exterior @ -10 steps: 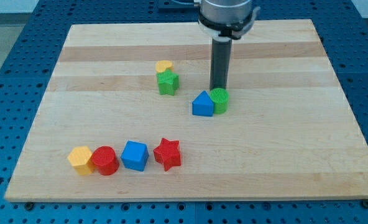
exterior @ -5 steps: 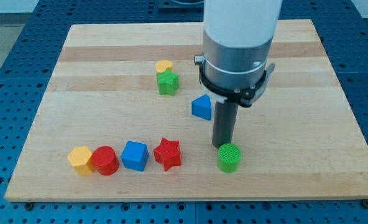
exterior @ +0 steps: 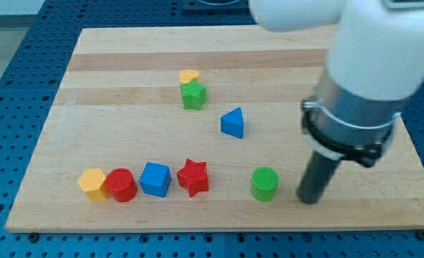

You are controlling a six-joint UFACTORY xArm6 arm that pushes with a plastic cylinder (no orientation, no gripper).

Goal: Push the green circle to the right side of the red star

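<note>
The green circle (exterior: 264, 183) stands near the view's bottom, to the right of the red star (exterior: 193, 177), with a gap between them. My tip (exterior: 310, 200) rests on the board just right of the green circle, a small gap apart from it. The arm's big white and grey body fills the view's upper right.
A row at the bottom left holds a yellow hexagon (exterior: 92, 184), a red cylinder (exterior: 120, 185) and a blue cube (exterior: 155, 178), ending at the red star. A blue triangle (exterior: 233, 122) lies mid-board. A green star (exterior: 193, 94) touches a yellow heart (exterior: 189, 76) above it.
The tip pushed the green circle down from beside the blue triangle to the bottom, then moved around to the circle's right side. The blue triangle stayed about where it was.
</note>
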